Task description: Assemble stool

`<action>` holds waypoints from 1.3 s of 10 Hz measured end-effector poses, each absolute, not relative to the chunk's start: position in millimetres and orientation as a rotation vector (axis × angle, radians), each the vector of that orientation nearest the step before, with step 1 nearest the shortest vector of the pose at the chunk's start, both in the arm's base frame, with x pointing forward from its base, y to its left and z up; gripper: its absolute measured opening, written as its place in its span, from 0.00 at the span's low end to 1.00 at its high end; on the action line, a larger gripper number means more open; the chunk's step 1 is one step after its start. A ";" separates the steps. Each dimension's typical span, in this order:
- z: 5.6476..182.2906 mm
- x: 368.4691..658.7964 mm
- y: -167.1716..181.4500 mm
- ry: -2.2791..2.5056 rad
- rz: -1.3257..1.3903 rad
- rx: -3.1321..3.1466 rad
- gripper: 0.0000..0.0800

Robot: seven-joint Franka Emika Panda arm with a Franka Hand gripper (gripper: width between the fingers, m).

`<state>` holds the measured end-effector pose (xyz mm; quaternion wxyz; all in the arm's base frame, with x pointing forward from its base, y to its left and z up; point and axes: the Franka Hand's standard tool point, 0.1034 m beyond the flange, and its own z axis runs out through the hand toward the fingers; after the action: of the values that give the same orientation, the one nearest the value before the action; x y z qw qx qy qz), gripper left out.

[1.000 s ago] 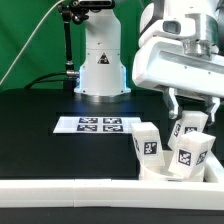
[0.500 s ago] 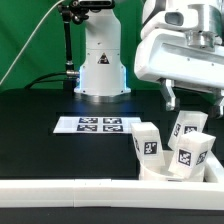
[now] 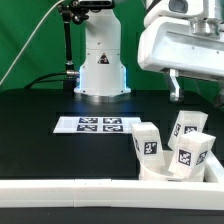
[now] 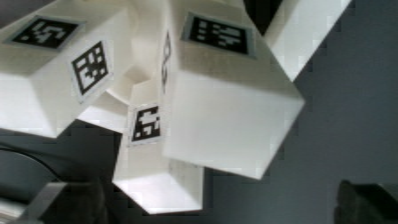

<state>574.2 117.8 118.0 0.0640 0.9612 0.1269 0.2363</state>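
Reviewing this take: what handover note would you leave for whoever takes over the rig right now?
Gripper: open, holding nothing, raised above the legs.
Legs: all three stand on the seat, at the exterior view's right, slightly tilted.
Done: every leg is set on the seat.
Left: whether each leg is fully seated cannot be told; check and tighten if needed.

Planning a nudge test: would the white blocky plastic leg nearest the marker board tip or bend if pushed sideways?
That white blocky plastic leg looks thick, so it probably will not bend. It stands tilted on the low round white seat. Whether it is fastened is not visible, so a push might tip it. Its smooth faces likely slip.
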 end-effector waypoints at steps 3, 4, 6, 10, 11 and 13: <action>114.6 572.9 117.5 0.383 0.640 2.920 0.81; 111.5 568.6 119.5 0.377 0.522 2.950 0.81; 115.3 568.4 123.8 0.359 0.268 2.993 0.81; 116.7 567.2 123.6 0.357 0.154 3.000 0.81; 116.5 567.1 123.6 0.351 0.154 3.000 0.81; 115.7 566.9 122.9 0.532 0.139 2.956 0.81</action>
<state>566.9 122.9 115.7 0.0671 0.9809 0.1767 0.0462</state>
